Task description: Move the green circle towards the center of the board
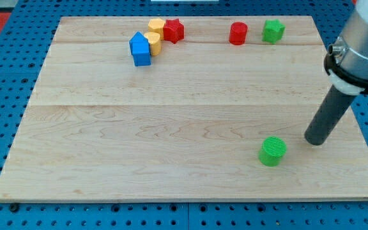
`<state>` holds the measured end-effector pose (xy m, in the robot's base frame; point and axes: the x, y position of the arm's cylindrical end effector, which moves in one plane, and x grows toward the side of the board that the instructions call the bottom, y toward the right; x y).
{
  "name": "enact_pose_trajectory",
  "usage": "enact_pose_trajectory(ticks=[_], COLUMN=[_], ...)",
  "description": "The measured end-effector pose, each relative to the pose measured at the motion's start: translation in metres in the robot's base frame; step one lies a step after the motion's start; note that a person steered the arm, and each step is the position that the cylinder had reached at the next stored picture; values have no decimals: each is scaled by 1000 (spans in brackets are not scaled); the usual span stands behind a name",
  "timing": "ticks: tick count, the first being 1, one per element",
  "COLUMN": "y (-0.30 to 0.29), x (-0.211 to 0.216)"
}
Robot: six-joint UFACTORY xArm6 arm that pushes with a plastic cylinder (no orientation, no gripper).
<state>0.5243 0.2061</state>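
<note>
The green circle [273, 151] lies on the wooden board [171, 128] near the view's bottom right. My tip [314, 141] rests on the board just to the right of the green circle and slightly above it, with a small gap between them. The dark rod slants up to the right towards the arm's grey body at the view's right edge.
Along the view's top edge lie two blue blocks [140, 50], two yellow blocks [156, 27] [153, 43], a red star-like block [174, 30], a red cylinder [237, 33] and a green star-like block [273, 30]. A blue perforated table surrounds the board.
</note>
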Motion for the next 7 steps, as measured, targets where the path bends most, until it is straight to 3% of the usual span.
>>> enact_pose_trajectory(ticks=[5,7], y=[-30,-13], x=[-50,-7])
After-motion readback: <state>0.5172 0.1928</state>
